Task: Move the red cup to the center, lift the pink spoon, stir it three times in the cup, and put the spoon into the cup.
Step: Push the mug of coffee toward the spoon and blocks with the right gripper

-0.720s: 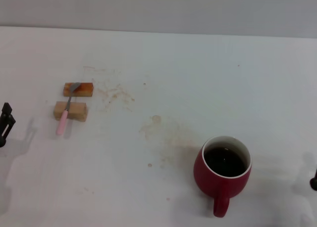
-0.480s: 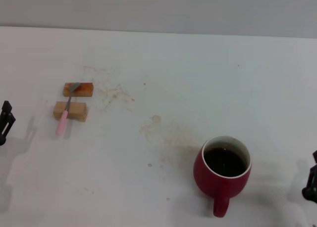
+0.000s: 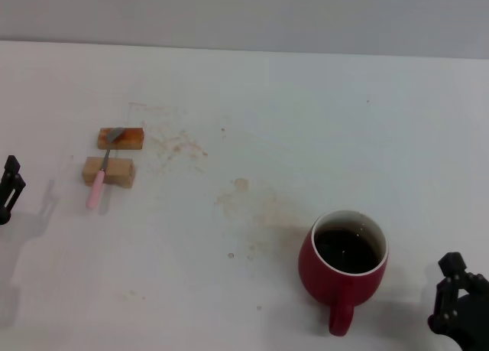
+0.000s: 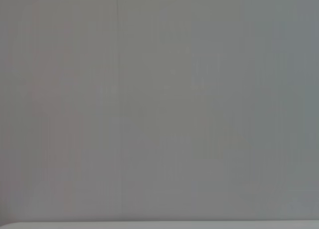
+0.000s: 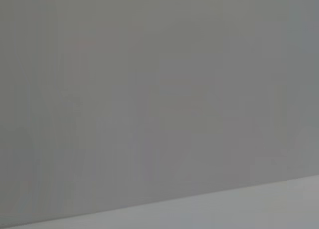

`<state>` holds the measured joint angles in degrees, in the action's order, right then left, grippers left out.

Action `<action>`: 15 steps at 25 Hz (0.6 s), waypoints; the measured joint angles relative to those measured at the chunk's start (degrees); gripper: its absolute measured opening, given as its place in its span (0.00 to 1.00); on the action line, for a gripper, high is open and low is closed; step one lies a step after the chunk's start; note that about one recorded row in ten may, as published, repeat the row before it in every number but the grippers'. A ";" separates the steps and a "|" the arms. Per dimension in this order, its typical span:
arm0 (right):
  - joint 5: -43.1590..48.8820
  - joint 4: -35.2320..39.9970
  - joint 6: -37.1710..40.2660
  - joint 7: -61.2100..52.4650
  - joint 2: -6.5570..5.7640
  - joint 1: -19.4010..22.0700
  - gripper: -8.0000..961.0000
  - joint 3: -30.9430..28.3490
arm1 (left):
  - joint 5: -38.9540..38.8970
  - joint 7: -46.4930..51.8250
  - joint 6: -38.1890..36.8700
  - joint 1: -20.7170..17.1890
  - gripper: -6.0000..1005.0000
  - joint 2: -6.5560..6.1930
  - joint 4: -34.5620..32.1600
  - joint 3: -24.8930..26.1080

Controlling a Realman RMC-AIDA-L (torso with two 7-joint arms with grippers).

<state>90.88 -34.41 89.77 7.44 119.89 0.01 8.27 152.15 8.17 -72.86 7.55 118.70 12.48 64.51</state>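
Note:
The red cup (image 3: 345, 268) stands at the front right of the white table (image 3: 306, 121), holding dark liquid, its handle toward me. The pink spoon (image 3: 100, 175) lies at the left across two tan wooden blocks, its pink handle end sticking out over the table. My right gripper (image 3: 457, 305) shows at the lower right corner, a short way to the right of the cup and apart from it. At the far left edge stands my left gripper (image 3: 9, 189), well left of the spoon. Both wrist views show a grey wall with a strip of white surface below.
Two tan wooden blocks (image 3: 120, 138) (image 3: 108, 170) sit one behind the other under the spoon. Brownish stains mark the table around the middle (image 3: 244, 202). A grey wall runs along the table's far edge.
My right gripper has come into view from the right edge, moving inward toward the cup. The left gripper, cup and spoon have stayed put.

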 joint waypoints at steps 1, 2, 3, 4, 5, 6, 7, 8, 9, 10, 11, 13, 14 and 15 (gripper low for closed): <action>0.06 -0.14 -0.25 0.00 0.00 -0.05 0.01 0.08 | -0.02 0.00 0.00 0.00 0.83 0.03 0.00 0.00; 0.08 -0.32 -0.54 0.00 0.00 -0.15 0.01 0.32 | -0.03 0.00 0.00 0.00 0.83 0.04 0.01 0.00; 0.08 -0.44 -0.78 0.01 0.00 -0.25 0.01 0.57 | -0.03 0.00 0.00 0.00 0.83 0.04 0.04 0.00; 0.09 -0.56 -0.98 0.01 0.00 -0.35 0.01 0.83 | -0.03 0.00 0.00 0.01 0.83 0.04 0.06 0.00; 0.09 -0.61 -1.28 0.01 0.00 -0.49 0.01 1.06 | -0.03 0.00 0.00 0.01 0.83 0.04 0.10 0.00; 0.10 -0.67 -1.56 0.01 0.00 -0.60 0.01 1.21 | -0.03 0.00 0.00 0.01 0.83 0.04 0.13 0.00; 0.11 -0.74 -1.92 0.02 0.00 -0.75 0.01 1.33 | -0.03 0.00 0.00 0.03 0.83 0.04 0.15 0.00; 0.12 -0.78 -2.25 0.02 0.00 -0.96 0.01 1.39 | -0.03 0.00 0.00 0.06 0.83 0.03 0.15 0.00; 0.12 -0.81 -2.53 0.03 0.00 -1.11 0.01 1.41 | -0.03 0.00 0.00 0.07 0.83 0.03 0.15 0.00; 0.14 -0.83 -2.78 0.03 0.00 -1.29 0.01 1.43 | -0.02 0.00 0.00 0.12 0.83 0.04 0.15 0.00; 0.15 -0.86 -2.96 0.03 0.00 -1.43 0.01 1.45 | -0.02 0.00 0.00 0.12 0.83 0.04 0.15 0.00; 0.16 -0.90 -3.40 0.03 0.00 -1.79 0.01 1.46 | -0.02 0.00 0.00 0.19 0.83 0.03 0.14 0.00; 0.17 -0.90 -3.67 0.03 0.00 -2.10 0.01 1.48 | -0.02 0.00 0.00 0.19 0.83 0.03 0.14 0.00; 0.18 -0.89 -3.93 0.02 0.00 -2.46 0.01 1.48 | -0.03 0.00 0.00 0.20 0.83 0.04 0.13 0.00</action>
<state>91.06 -35.30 85.84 7.46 119.88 -2.45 9.74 152.12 8.17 -72.86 7.75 118.74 12.61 64.51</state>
